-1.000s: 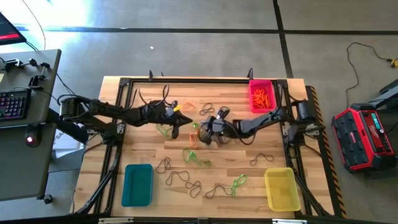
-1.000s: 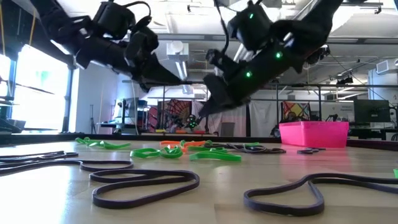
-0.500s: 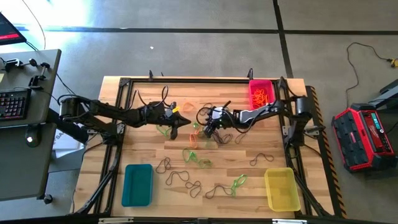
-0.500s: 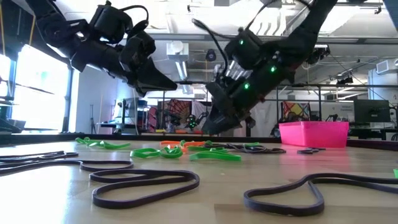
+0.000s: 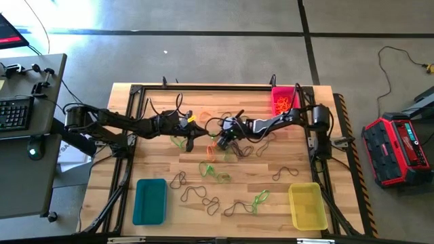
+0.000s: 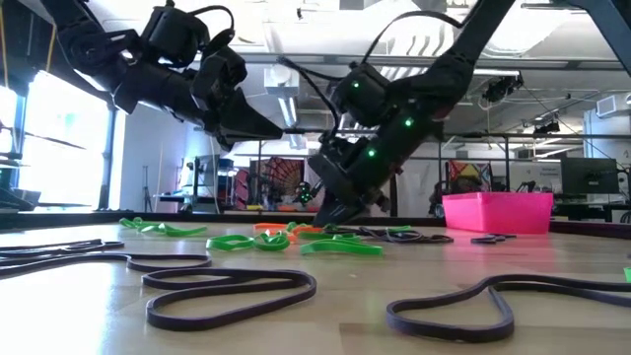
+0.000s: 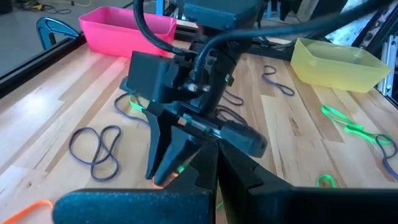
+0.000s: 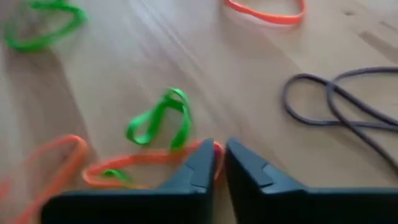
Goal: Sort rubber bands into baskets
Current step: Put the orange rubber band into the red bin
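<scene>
Wooden table (image 5: 163, 163) from above: bands lie scattered mid-table, baskets at its edges for sorting. Left gripper (image 5: 203, 137) hovers shut, empty. Low view: right gripper (image 6: 335, 213) dips to the table. Right wrist view: its fingers (image 8: 199, 168), nearly closed, pinch an orange band (image 8: 143, 163).

The table (image 5: 224, 196) is evenly lit from above with soft shadows beneath the arms, daylight glare is seen at a window (image 6: 59, 118) in the low view, and the right wrist view is blurred throughout.
</scene>
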Action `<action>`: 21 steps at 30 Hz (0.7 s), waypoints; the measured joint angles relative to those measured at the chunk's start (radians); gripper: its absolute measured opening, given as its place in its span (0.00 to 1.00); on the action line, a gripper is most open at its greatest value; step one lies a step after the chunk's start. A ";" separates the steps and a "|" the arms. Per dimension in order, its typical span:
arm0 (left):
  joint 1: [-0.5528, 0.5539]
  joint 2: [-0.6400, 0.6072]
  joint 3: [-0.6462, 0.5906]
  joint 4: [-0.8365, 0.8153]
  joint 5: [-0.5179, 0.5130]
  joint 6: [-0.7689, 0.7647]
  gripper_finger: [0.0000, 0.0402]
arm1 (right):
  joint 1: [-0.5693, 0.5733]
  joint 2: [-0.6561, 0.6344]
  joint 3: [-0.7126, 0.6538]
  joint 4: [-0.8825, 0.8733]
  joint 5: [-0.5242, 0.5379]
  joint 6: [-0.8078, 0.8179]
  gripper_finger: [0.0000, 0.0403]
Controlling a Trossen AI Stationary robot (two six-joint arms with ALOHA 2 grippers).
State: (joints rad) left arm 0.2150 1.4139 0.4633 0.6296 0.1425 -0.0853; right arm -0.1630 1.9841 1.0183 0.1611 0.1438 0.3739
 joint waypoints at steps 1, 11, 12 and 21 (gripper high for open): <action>0.000 0.000 0.000 0.000 0.000 0.000 0.00 | 0.001 -0.004 0.009 -0.032 0.014 -0.014 0.03; -0.003 0.000 0.000 0.001 0.000 0.009 0.00 | 0.022 -0.045 0.111 -0.217 0.056 -0.085 0.01; -0.003 0.000 -0.001 0.010 0.000 0.009 0.00 | 0.022 -0.052 0.116 -0.244 0.056 -0.089 0.01; -0.007 0.000 -0.001 0.016 -0.003 0.009 0.00 | 0.056 -0.214 0.118 -0.381 0.166 -0.130 0.00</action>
State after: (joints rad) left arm 0.2075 1.4136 0.4625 0.6458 0.1398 -0.0764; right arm -0.1071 1.7703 1.1362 -0.2203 0.3098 0.2441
